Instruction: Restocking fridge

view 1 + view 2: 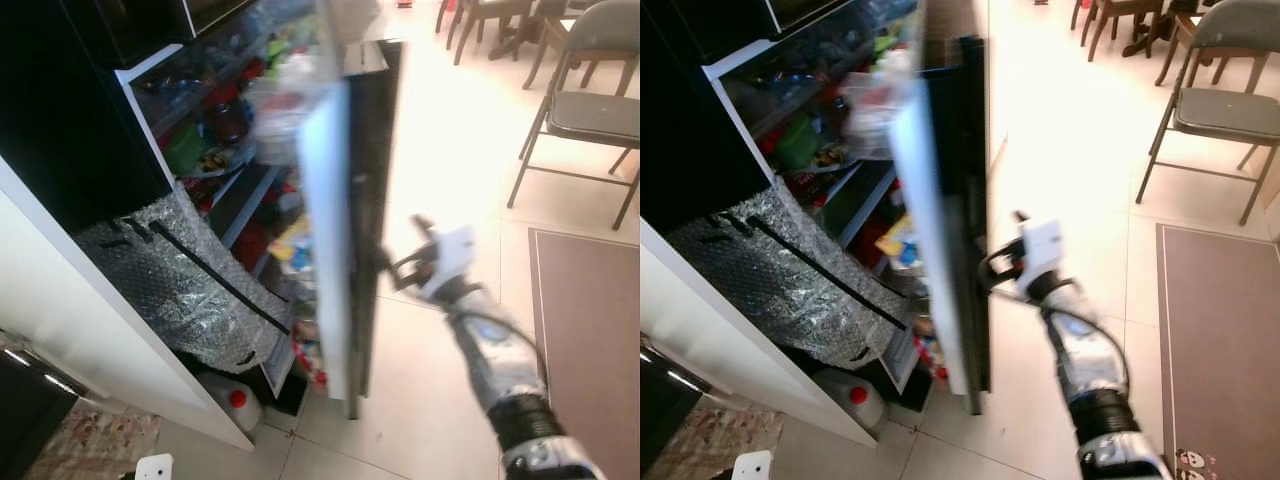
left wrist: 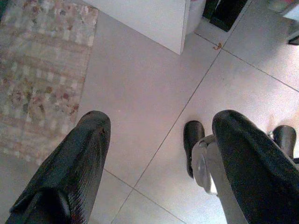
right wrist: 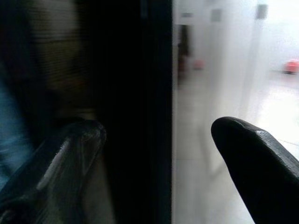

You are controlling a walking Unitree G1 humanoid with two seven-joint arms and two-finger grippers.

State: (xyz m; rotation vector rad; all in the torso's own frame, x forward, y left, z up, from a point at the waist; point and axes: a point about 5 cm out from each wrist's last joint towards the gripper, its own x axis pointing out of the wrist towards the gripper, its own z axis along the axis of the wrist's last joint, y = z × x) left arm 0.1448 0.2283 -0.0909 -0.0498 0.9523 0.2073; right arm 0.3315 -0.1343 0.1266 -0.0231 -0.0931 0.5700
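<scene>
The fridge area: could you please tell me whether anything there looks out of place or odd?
Yes: a crumpled sheet of silvery bubble wrap crossed by a black strap hangs over the lower part of the closed black door beside the open fridge's shelves, which looks out of place.

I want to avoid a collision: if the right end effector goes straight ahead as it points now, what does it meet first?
Most likely the black outer face of the open fridge door. The right end effector points at it from close by, fingers apart, though exact depth is unclear.
</scene>
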